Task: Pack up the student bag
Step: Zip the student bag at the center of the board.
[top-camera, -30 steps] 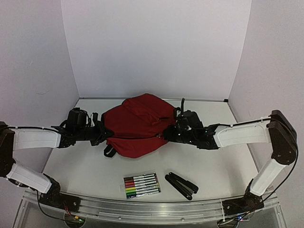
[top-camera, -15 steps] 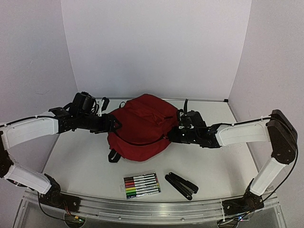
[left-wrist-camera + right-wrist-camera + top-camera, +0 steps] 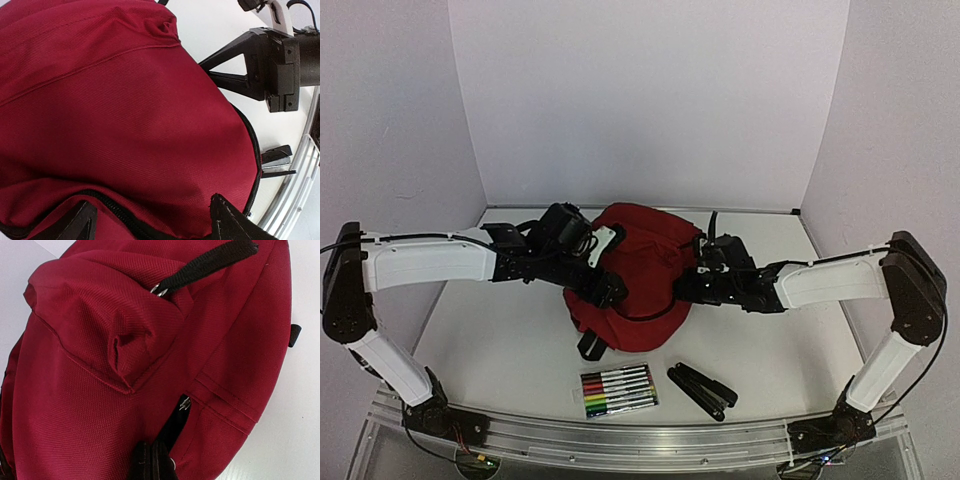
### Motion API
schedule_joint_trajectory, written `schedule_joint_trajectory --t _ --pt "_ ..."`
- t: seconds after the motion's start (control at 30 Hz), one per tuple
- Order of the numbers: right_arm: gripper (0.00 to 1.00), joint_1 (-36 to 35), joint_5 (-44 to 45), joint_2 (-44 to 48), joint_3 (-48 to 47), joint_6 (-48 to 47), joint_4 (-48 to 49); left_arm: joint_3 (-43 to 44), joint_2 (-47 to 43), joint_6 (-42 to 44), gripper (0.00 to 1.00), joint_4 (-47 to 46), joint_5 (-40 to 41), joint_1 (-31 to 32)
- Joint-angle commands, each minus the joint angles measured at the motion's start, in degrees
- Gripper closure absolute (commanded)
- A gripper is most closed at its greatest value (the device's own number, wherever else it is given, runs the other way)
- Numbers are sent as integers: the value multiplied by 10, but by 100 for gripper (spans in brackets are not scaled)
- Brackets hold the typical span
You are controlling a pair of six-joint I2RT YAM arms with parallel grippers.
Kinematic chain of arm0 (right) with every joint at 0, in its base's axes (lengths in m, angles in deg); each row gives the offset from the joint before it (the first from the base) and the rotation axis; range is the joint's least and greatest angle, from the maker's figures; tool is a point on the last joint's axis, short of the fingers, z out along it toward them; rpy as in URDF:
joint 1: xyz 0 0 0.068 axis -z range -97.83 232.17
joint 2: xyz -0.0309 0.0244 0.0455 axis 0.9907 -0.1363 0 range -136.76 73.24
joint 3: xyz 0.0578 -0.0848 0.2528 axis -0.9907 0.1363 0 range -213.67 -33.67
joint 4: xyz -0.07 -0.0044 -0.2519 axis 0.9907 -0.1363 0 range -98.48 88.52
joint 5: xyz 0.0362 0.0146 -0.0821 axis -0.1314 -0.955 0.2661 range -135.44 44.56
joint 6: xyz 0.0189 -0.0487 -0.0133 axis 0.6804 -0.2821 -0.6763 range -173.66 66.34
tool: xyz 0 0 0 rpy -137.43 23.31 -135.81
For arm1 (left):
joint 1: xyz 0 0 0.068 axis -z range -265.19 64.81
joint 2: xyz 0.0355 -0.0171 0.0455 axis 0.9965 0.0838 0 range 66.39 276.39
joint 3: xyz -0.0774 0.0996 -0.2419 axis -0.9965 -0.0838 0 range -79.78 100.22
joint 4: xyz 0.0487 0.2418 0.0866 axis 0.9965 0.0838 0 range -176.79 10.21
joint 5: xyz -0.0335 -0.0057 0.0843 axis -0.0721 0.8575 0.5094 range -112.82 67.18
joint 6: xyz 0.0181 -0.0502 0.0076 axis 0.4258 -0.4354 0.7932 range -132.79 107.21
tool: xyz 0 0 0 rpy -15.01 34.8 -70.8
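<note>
The student bag (image 3: pixel 645 250) is a dark red fabric backpack lying mid-table between both arms. My left gripper (image 3: pixel 610 288) reaches over its front left part. In the left wrist view the left gripper (image 3: pixel 152 225) stands open, its two black fingertips (image 3: pixel 227 220) spread above the red cloth and a black zipper line (image 3: pixel 115 210), holding nothing. My right gripper (image 3: pixel 692 285) is at the bag's right side. In the right wrist view the right gripper (image 3: pixel 152 462) is shut on a black zipper pull (image 3: pixel 177 425) of the student bag (image 3: pixel 100 390).
A clear pack of coloured markers (image 3: pixel 618 390) lies near the front edge. A black folded object (image 3: pixel 702 390) lies just right of it. White walls enclose the table on three sides, and a metal rail (image 3: pixel 620 440) runs along the front.
My left gripper has opened and its arm has swung right, over the bag. The bag has shifted right and toward the front. The right gripper keeps its grip.
</note>
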Motion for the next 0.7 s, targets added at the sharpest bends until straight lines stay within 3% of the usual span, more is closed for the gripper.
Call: schedule_joint_trajectory --t 0.0,0.2,0.37,0.67 --pt "100 1 4 24 1 5 18 32 -52 13 22 22 102 -5" --pt "100 1 6 14 -6 3 18 11 -152 -5 14 94 179 -5" --pt "100 2 3 5 -12 4 18 -5 -196 -1 9 86 190 -6" --pt "100 2 7 8 -8 12 18 51 -69 13 20 1 48 10"
